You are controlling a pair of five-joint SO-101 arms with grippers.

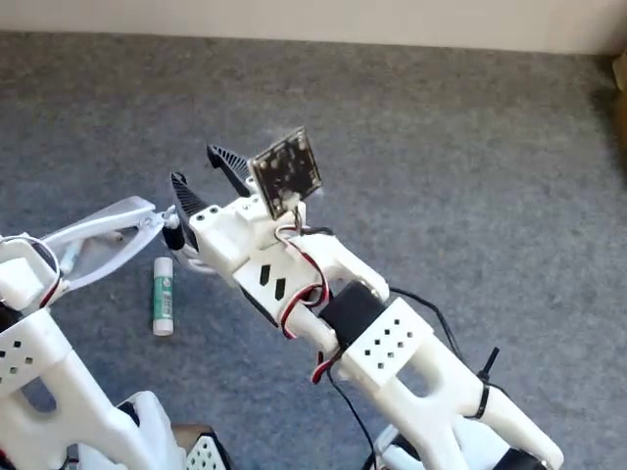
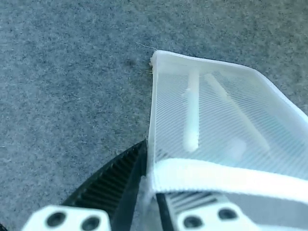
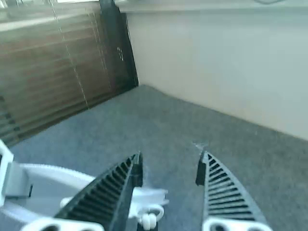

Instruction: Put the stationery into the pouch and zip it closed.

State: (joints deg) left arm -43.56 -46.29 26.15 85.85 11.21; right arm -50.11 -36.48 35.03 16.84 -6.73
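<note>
A white mesh pouch [image 1: 98, 235] hangs above the grey carpet, its edge clamped in my left gripper [image 2: 150, 192], which is shut on it. Through the mesh [image 2: 216, 120] I see a white pen [image 2: 191, 115] and a thinner stick [image 2: 236, 113] inside. A green-and-white glue stick [image 1: 164, 294] lies on the carpet below the pouch's free end. My right gripper [image 1: 194, 164] is raised beside that end, open, with nothing between its fingers [image 3: 122, 180]. In the right wrist view the pouch's zip pull [image 3: 148, 220] sits just under the gripper [image 3: 168, 168].
Grey carpet [image 1: 441, 147] stretches to a pale wall [image 1: 313, 15] at the back. The right arm's body [image 1: 372, 333] crosses the middle of the high view. A brown slatted blind [image 3: 48, 62] stands far off in the right wrist view.
</note>
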